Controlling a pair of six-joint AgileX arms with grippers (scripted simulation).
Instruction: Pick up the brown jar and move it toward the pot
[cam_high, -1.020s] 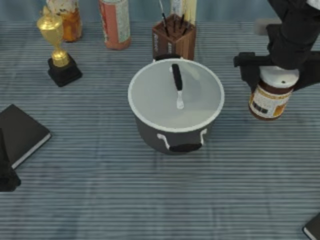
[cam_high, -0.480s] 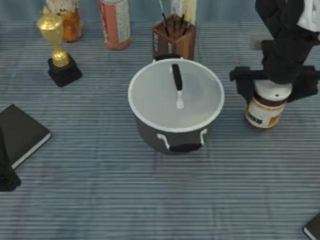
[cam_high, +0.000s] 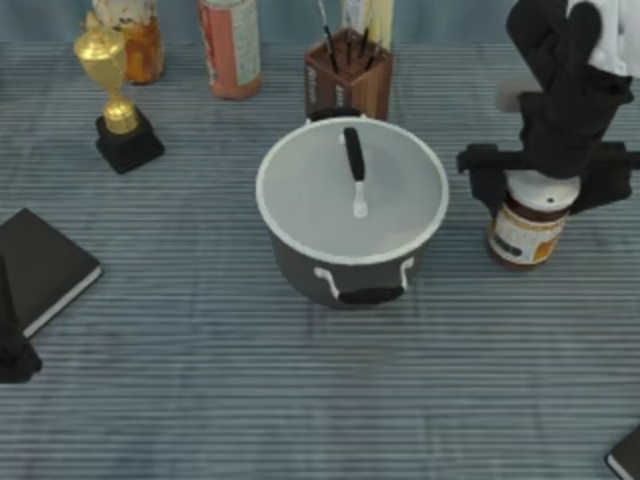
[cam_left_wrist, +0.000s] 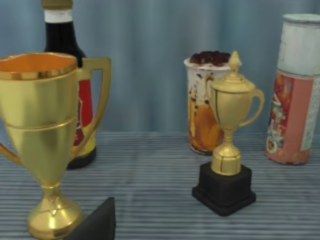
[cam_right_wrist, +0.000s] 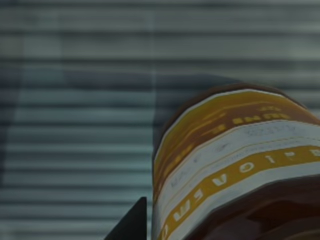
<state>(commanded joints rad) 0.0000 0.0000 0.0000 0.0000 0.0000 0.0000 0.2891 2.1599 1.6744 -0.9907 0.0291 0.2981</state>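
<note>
Your right gripper (cam_high: 545, 180) sits at the right of the top view, directly over the brown jar (cam_high: 523, 233), its fingers closed on the jar just under the white lid, one on each side. The jar stands roughly upright, its long axis near vertical with the base leaning slightly toward the frame's lower left; from these views you cannot tell for sure whether the base touches the table (cam_high: 300, 400) or is just clear of it. The right wrist view shows only the yellow-and-white label close up, with striped cloth behind. The pot (cam_high: 351, 210) lies to the frame's left of the jar, near the middle, with a bare strip of table between them, so the coming move is a straight sideways carry to the left. Keep the jar short of the pot's wall and lid rim. The wooden holder (cam_high: 348, 72) above the pot is off that line. Your left gripper (cam_high: 12, 345) is parked at the lower left edge, by a black notebook (cam_high: 40, 265); whether it is open or closed cannot be told.
</note>
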